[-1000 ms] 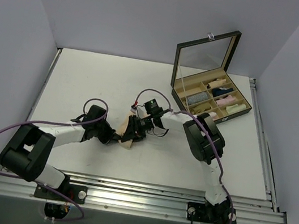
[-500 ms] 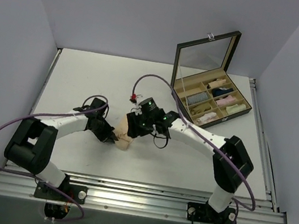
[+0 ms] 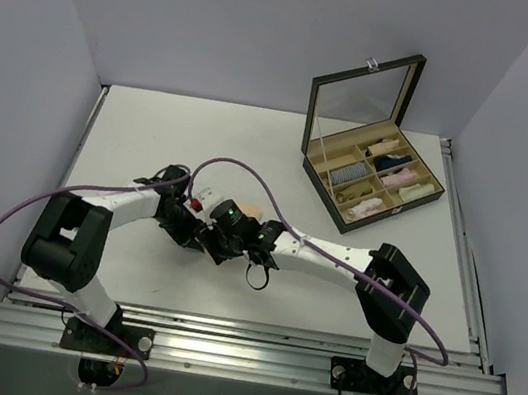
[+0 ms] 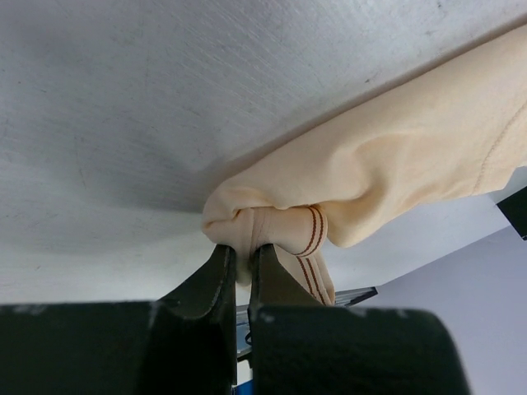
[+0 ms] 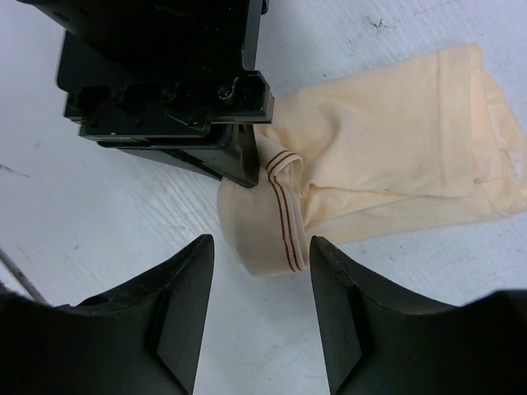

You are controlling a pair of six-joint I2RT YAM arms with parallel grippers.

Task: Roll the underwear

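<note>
The underwear is a pale peach cloth with a band edged by two thin brown lines. It lies partly bunched on the white table. My left gripper is shut on its bunched band end, and the rest of the cloth trails away from the fingers. In the right wrist view the black left gripper sits at the cloth's left end. My right gripper stands open just short of the folded band, its fingers apart and touching nothing. From above, the right wrist covers most of the cloth, next to the left gripper.
An open black box with a raised glass lid stands at the back right, holding several cloth rolls in compartments. Purple cables loop over both arms near the table's middle. Grey walls close in the left and right sides.
My right gripper has opened and the right arm has swung left, its wrist now over the underwear beside the left gripper. The left gripper keeps its hold and has stayed in place.
</note>
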